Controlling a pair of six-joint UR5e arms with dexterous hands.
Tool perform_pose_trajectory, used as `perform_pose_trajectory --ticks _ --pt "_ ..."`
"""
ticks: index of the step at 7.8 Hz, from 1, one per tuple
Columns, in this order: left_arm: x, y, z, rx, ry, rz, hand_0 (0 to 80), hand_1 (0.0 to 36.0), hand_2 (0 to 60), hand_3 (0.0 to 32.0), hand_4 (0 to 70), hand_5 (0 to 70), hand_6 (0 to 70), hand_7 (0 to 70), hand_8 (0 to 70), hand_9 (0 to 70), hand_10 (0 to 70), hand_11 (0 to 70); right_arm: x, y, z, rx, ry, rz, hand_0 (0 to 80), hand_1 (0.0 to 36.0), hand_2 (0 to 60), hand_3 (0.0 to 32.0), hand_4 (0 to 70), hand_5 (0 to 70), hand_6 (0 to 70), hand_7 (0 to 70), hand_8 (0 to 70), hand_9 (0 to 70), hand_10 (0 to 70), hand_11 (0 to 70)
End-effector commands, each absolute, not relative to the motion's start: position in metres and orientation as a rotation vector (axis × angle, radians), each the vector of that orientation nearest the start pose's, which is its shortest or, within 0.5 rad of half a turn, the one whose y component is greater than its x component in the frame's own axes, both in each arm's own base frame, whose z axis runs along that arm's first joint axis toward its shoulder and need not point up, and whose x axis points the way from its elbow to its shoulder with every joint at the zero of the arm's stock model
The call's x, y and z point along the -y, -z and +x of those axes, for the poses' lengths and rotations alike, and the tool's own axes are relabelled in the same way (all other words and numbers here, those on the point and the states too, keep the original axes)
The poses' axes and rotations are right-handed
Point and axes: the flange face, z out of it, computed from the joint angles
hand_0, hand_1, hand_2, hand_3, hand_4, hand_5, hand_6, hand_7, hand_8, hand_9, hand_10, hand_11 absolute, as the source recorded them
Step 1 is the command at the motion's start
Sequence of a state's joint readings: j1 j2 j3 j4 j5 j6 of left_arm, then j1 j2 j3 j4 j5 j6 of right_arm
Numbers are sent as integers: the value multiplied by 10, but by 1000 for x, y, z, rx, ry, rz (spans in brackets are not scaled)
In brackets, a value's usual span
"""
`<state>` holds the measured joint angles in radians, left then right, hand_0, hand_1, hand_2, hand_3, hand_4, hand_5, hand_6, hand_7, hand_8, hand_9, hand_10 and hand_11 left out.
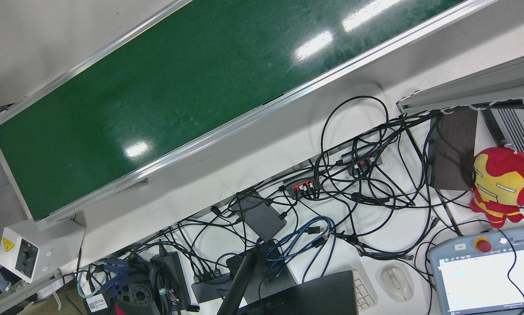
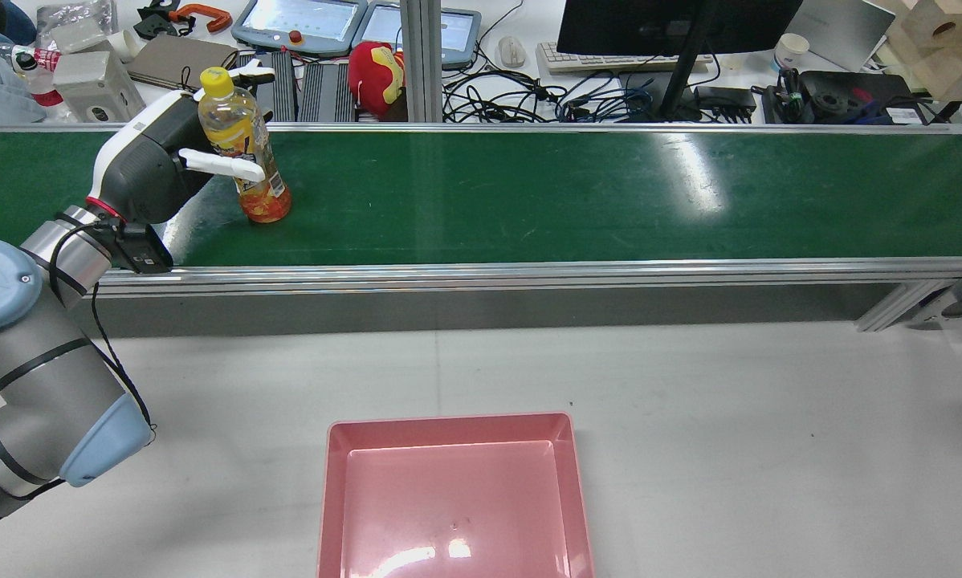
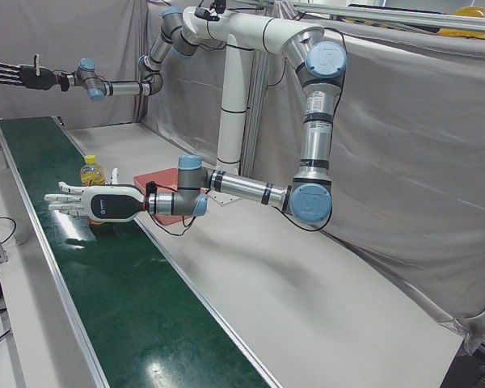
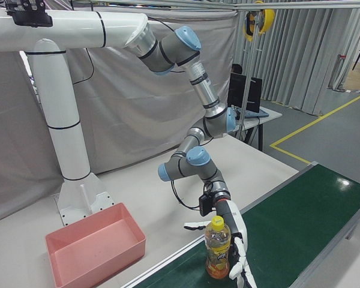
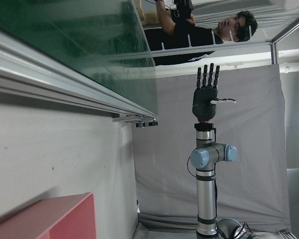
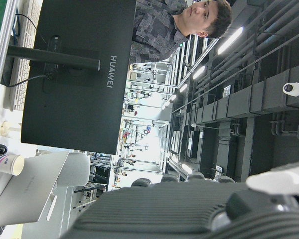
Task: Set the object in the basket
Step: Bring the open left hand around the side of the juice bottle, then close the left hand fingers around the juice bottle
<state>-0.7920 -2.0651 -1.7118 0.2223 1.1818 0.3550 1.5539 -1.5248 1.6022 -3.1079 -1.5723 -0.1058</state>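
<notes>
A yellow-capped bottle of orange drink [image 2: 244, 148] stands upright on the green conveyor belt [image 2: 529, 193] at its left end. My left hand [image 2: 156, 164] is open with its fingers straight on both sides of the bottle, not closed on it. The bottle [image 4: 218, 247] and the hand [image 4: 235, 237] also show in the right-front view, and in the left-front view, bottle [image 3: 91, 173] and hand [image 3: 97, 202]. The pink basket [image 2: 457, 498] lies empty on the table near the front edge. My right hand [image 3: 20, 75] is open, raised high at the belt's far end.
An aluminium rail [image 2: 481, 277] borders the belt toward the table. Behind the belt a desk carries a monitor [image 2: 674, 24], tangled cables [image 1: 354, 175], a red plush toy [image 2: 377, 72] and teach pendants [image 2: 300, 20]. A person stands beyond the desk.
</notes>
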Motion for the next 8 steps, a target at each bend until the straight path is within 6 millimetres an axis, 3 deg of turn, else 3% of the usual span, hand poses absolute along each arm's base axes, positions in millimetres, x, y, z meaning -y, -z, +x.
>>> perform_pose_trajectory --ticks 1,2,3,4,5,6,8 --pt "574 -355 333 -2359 1556 -218 553 155 0 0 55 310 0 43 0 0 71 126 523 -644 124 -2404 2147 -105 0 0 0 0 0 0 0 0 0 0 0 0" --pt "577 -330 336 -2276 1601 -174 555 168 10 0 72 376 0 62 23 28 97 165 523 -644 124 -2405 2145 -105 0 0 0 0 0 0 0 0 0 0 0 0" --pt "577 -328 334 -2268 1608 -167 657 264 344 0 617 700 86 153 158 227 335 493 523 -644 124 -2405 2145 -105 0 0 0 0 0 0 0 0 0 0 0 0" --pt "576 -326 333 -2247 1617 -157 759 314 600 0 700 700 700 648 700 700 692 700 523 -644 124 -2405 2145 -105 0 0 0 0 0 0 0 0 0 0 0 0" --pt "576 -326 332 -2234 1625 -153 681 334 600 0 700 700 700 700 700 700 700 700 523 -644 124 -2405 2145 -105 0 0 0 0 0 0 0 0 0 0 0 0" --pt "576 -322 331 -2228 1629 -157 609 356 600 0 700 700 700 700 700 700 700 700 523 -644 124 -2405 2145 -105 0 0 0 0 0 0 0 0 0 0 0 0" --pt "553 -289 313 -2253 1600 -185 601 360 600 0 700 700 700 700 700 700 700 700 523 -643 124 -2407 2143 -105 0 0 0 0 0 0 0 0 0 0 0 0"
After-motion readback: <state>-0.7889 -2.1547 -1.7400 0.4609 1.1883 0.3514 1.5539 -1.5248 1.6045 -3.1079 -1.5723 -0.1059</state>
